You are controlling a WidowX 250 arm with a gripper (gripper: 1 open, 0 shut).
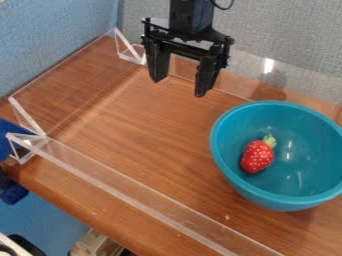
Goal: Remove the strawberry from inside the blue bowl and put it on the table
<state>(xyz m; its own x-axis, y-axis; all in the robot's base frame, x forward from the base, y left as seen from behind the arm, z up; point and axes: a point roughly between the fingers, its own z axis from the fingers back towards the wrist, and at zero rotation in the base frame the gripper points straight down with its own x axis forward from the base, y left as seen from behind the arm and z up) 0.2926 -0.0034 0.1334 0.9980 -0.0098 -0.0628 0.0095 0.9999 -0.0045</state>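
In the camera view, the pincer [182, 79] is hanging wide open above the far part of the worktop [134, 130], gripping and touching nothing. The strawberry [258, 155] is lying inside the blue bowl [309, 180], which is sitting near right of the pincer.

A lab test bench: clear acrylic walls [120, 190] fence the table [134, 120].

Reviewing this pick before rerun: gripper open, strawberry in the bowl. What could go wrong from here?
1. The small red strawberry lies close to the inner wall of the round teal-blue plastic bowl; a finger could hit the wall or rim.
2. The glossy bowl might slide on the wood-grain table if nudged.
3. The open black gripper hangs left of the bowl, so a misaligned descent is possible.
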